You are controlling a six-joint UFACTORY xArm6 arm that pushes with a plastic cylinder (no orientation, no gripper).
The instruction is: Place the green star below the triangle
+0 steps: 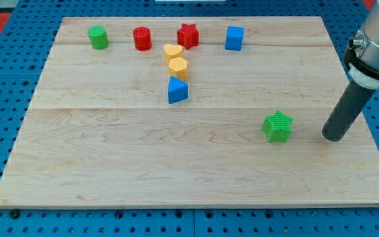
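Observation:
The green star (277,126) lies on the wooden board at the view's right, below the middle. The blue triangle (177,91) sits near the board's centre, well to the star's left and higher up. My tip (333,137) rests on the board just right of the green star, with a small gap between them. The dark rod rises from it toward the view's upper right corner.
Along the view's top stand a green cylinder (98,37), a red cylinder (142,39), a red star (188,35) and a blue cube (234,38). A yellow heart (172,52) and a yellow pentagon-like block (177,68) sit just above the triangle. The board's right edge (374,131) is close to my tip.

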